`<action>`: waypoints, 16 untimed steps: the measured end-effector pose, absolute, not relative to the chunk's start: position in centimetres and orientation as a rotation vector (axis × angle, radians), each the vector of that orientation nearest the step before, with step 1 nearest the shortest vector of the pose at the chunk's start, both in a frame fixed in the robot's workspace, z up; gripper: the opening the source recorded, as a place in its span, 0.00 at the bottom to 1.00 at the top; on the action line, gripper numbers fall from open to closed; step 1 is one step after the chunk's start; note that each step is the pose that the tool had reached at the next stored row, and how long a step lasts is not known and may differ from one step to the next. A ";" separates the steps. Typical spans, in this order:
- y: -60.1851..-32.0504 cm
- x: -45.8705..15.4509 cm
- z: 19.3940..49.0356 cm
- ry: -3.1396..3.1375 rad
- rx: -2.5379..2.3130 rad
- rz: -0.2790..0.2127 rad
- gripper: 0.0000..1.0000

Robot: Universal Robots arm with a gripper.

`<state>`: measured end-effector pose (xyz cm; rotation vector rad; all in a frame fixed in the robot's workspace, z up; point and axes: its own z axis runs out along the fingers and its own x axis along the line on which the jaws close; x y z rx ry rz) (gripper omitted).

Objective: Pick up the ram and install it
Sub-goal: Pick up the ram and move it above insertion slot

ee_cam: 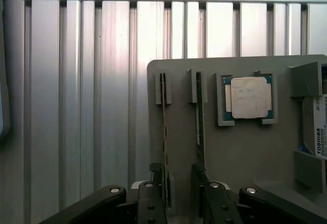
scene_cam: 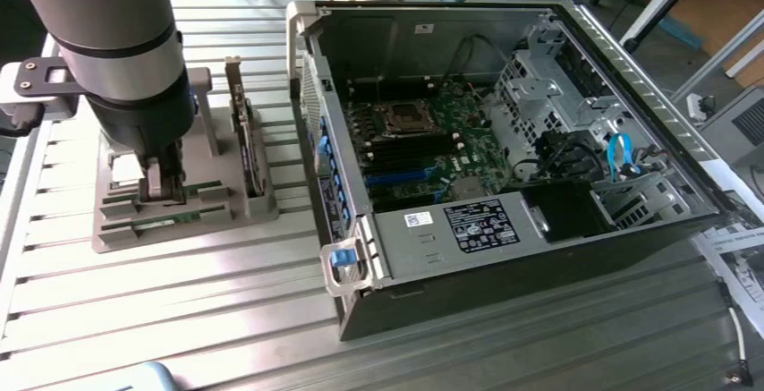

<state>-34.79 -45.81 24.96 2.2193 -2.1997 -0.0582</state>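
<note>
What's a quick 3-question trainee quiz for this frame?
1. Fill in: the holder carries ___ ram sticks beside the CPU.
2. Where is the hand? A) at the holder B) inside the case C) on the CPU
3. True or false: the hand is shut on a ram stick.
Key: 1 two; 2 A; 3 false, it is open and holds nothing.
</note>
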 end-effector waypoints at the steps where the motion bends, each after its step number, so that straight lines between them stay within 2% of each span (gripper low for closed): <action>1: -45.8 -34.8 24.9 -2.199 2.220 -0.058 0.36; 16: -46.1 -34.8 23.9 -2.189 2.229 -0.058 0.36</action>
